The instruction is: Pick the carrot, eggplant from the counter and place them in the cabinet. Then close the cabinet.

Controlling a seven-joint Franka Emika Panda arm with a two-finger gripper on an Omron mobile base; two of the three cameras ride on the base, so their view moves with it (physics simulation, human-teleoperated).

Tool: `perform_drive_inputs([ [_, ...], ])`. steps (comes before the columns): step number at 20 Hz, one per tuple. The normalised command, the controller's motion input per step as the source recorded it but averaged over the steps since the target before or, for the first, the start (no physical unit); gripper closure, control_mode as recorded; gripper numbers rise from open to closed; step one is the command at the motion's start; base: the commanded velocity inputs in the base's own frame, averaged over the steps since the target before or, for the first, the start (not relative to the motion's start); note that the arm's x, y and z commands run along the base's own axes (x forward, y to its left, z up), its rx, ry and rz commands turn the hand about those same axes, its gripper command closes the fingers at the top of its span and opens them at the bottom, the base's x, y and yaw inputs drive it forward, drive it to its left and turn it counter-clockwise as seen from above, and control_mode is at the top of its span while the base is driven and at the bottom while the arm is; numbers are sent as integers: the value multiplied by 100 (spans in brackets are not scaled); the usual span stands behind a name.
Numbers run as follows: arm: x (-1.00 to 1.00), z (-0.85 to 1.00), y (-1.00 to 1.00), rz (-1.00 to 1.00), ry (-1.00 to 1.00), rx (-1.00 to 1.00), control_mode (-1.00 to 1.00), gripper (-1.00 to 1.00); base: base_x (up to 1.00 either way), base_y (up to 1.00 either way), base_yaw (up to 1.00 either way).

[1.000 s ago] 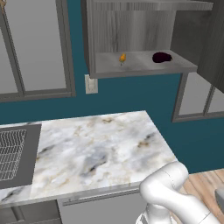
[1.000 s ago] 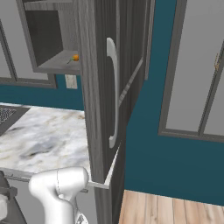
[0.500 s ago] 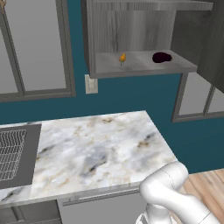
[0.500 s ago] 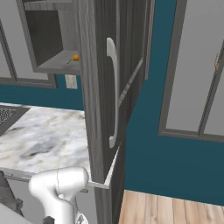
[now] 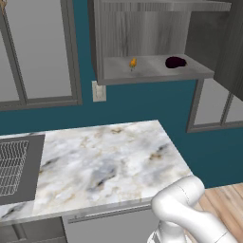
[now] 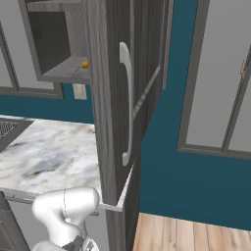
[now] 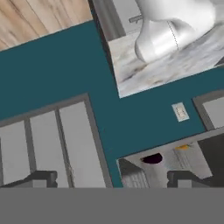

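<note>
Carrot [image 5: 133, 62] and eggplant [image 5: 175, 62] lie apart on the cabinet [image 5: 142, 33] shelf; gripper [image 7: 112, 178] fingers spread, empty.

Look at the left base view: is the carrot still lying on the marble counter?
No. The carrot lies on the open cabinet's shelf, left of the eggplant, above the counter.

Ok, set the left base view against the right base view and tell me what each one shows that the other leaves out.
Left base view: the eggplant lying on the cabinet shelf, right of the carrot. Right base view: the cabinet door swung open, seen up close with its bar handle. Both: the carrot on the shelf, the marble counter, the wall outlet and the teal wall.
</note>
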Motion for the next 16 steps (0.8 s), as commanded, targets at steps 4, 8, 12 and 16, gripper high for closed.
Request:
perform_drive_inputs([
  [4,0,-1,-100,16,-37,29,-100,-100,0,0,0],
  [8,15,0,-91,15,-28,31,-100,-100,0,0,0],
  [12,76,-1,-60,24,-9,30,-100,-100,0,0,0],
  [16,100,-3,-22,34,7,23,-100,-100,0,0,0],
])
